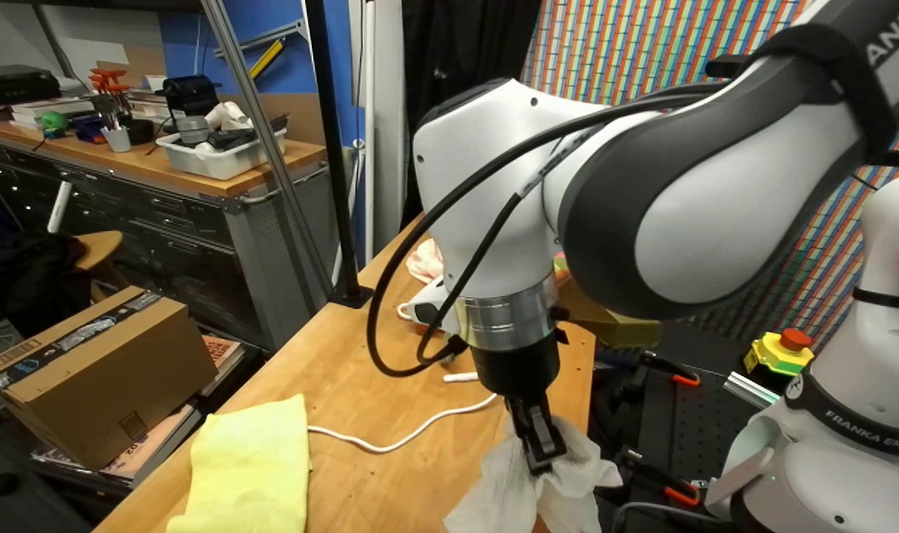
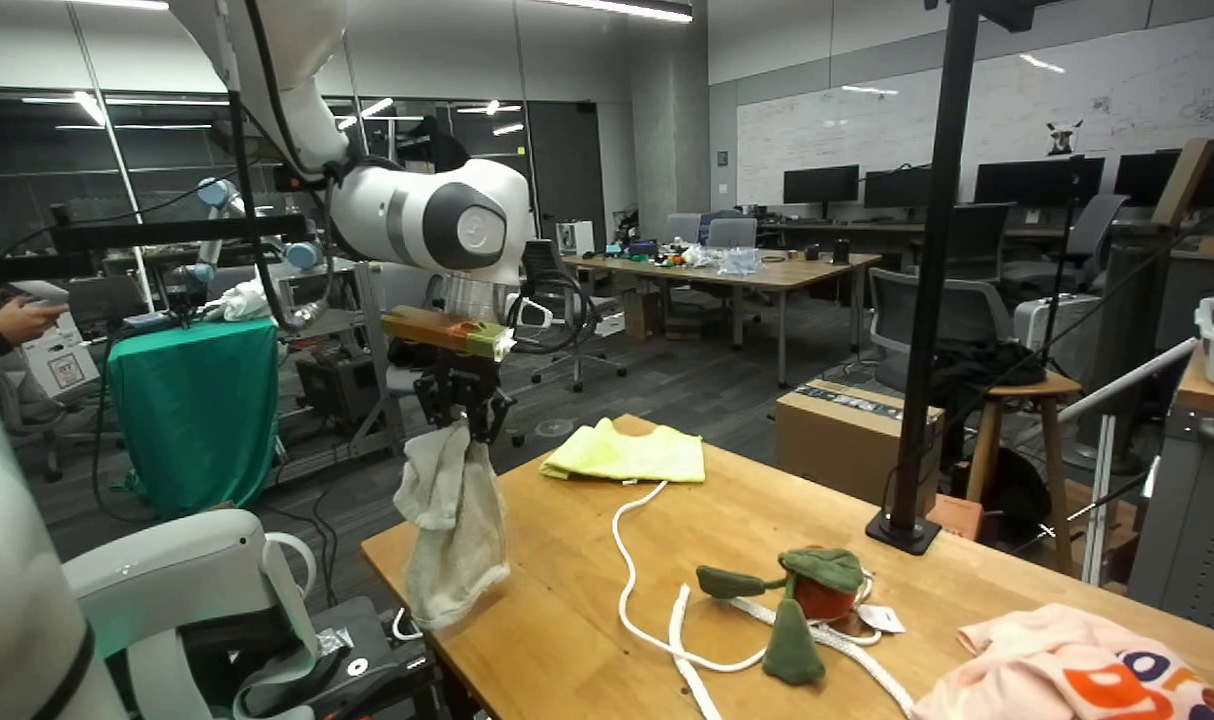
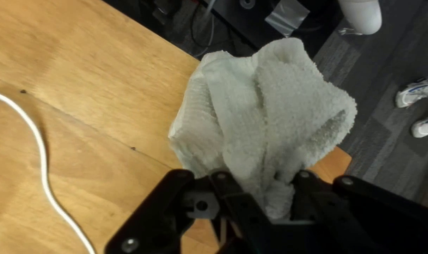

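The gripper (image 2: 461,418) points down with its jaws drawn nearly together, pinching the gathered end of an off-white cloth (image 2: 457,545). From that pinch the cloth hangs straight down: in an exterior view its long axis runs close to vertical, the narrow bunched end uppermost and the wider free end pointing downward. A shorter flap folds over on one side and stops partway. In the wrist view the cloth fans out from the jaws, its folds running lengthwise away from them.

Its surface is a soft, slightly fuzzy pile, greyish in the creases, with a flatter strip beside a finely ribbed part; the free edges are rounded and limp. It hangs at the end of the wooden table (image 2: 567,600), overlapping the edge in view; whether its lower end touches the wood, I cannot tell.

Further out on the table lies a folded yellow cloth (image 2: 627,455), with a white cord (image 3: 44,165) curving over the wood from just beside it. A green and red plush toy (image 2: 823,582) and a pink printed cloth (image 2: 1077,670) lie well apart from the gripper.
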Robot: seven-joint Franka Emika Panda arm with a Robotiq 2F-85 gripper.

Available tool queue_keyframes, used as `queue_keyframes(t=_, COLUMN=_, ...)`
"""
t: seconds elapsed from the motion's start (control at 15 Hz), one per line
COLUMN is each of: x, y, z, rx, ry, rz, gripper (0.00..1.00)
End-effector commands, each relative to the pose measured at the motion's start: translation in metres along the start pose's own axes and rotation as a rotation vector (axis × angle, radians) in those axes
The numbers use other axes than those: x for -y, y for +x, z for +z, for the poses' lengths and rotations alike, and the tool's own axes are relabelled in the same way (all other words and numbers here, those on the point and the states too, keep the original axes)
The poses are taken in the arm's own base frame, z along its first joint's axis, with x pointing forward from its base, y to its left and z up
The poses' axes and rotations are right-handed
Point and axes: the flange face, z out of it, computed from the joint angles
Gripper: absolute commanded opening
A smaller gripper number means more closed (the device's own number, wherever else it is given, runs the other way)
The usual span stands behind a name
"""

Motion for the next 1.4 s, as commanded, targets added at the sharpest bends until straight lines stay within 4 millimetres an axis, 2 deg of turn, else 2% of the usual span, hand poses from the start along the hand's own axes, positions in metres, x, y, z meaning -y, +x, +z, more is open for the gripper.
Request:
queue_keyframes(t=0.0, x=0.02, y=0.006, z=0.012, rx=-0.068, ry=0.075, rz=-0.009, gripper=0.09)
queue_keyframes(t=0.2, x=0.029, y=0.02, z=0.022, rx=-0.151, ry=0.134, rz=0.045, gripper=0.09)
queue_keyframes(t=0.6, x=0.031, y=0.045, z=0.046, rx=-0.332, ry=0.201, rz=0.182, gripper=0.09)
queue_keyframes(t=1.0, x=0.033, y=0.046, z=0.076, rx=-0.283, ry=0.209, rz=0.213, gripper=0.1)
queue_keyframes(t=1.07, x=0.034, y=0.046, z=0.079, rx=-0.278, ry=0.211, rz=0.215, gripper=0.22)
queue_keyframes(t=1.13, x=0.034, y=0.046, z=0.081, rx=-0.273, ry=0.213, rz=0.216, gripper=0.41)
queue_keyframes(t=1.33, x=0.031, y=0.046, z=0.086, rx=-0.263, ry=0.216, rz=0.224, gripper=0.64)
